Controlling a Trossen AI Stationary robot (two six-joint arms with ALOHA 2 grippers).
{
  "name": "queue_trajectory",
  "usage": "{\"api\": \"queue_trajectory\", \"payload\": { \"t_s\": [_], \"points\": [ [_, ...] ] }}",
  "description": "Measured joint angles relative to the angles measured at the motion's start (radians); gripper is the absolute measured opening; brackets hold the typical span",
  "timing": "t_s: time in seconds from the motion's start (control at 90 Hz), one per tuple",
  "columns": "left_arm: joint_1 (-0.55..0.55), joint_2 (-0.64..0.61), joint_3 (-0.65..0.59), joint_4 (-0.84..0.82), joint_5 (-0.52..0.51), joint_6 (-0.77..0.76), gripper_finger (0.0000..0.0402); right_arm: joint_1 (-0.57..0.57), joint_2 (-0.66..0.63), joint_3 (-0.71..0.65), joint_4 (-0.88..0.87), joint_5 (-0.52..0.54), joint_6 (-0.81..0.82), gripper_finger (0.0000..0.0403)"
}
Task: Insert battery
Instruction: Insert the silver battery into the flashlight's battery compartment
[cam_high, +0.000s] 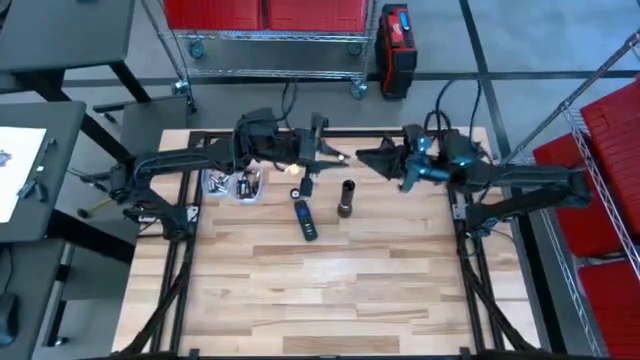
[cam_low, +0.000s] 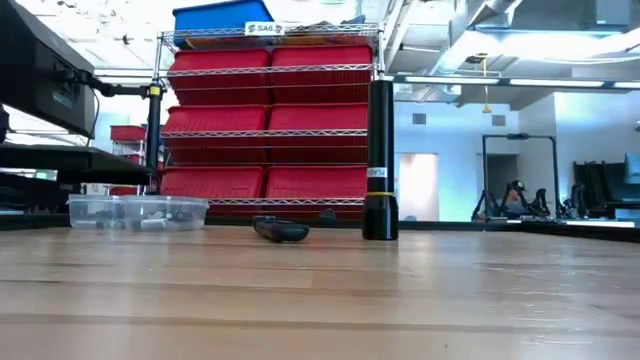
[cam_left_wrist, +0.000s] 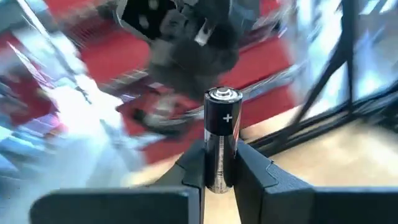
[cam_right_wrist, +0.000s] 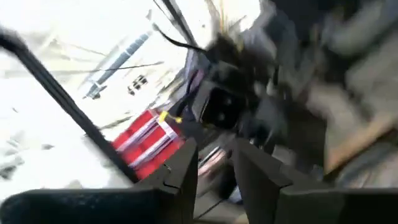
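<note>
Battery picked up — not yet inserted.
Left tool clenched on black cylindrical battery; upright black flashlight body stands apart, beside right tool — released, empty.

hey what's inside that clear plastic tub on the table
The clear tub holds a heap of small dark and metallic pieces, likely batteries; they are too small to identify. Anything beneath the heap is hidden.
</note>
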Motion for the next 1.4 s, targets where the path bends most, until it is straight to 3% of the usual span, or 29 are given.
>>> {"api": "queue_trajectory", "payload": {
  "t_s": [0.189,0.378,0.689,1.056,1.178,1.4],
  "points": [
    [-0.016,0.007,0.000,0.022,-0.162,0.500,0.0029,0.029,0.040,0.000,-0.094,-0.056,0.294,0.0092],
    [-0.048,0.010,0.000,-0.004,-0.229,0.766,0.0028,0.000,0.110,-0.001,-0.034,-0.048,0.436,0.0093],
    [-0.082,0.010,0.000,-0.013,-0.260,0.872,0.0028,-0.037,0.122,-0.001,-0.005,-0.052,0.506,0.0100],
    [-0.093,0.010,0.000,-0.017,-0.254,0.889,0.0028,-0.059,0.122,-0.001,-0.035,-0.042,0.506,0.0196],
    [-0.095,0.010,0.000,-0.021,-0.255,0.914,0.0028,-0.058,0.122,-0.001,-0.036,-0.036,0.505,0.0187],
    [-0.095,0.010,0.000,-0.025,-0.257,0.916,0.0028,-0.058,0.122,-0.001,-0.039,-0.021,0.528,0.0128]
  ]
}}
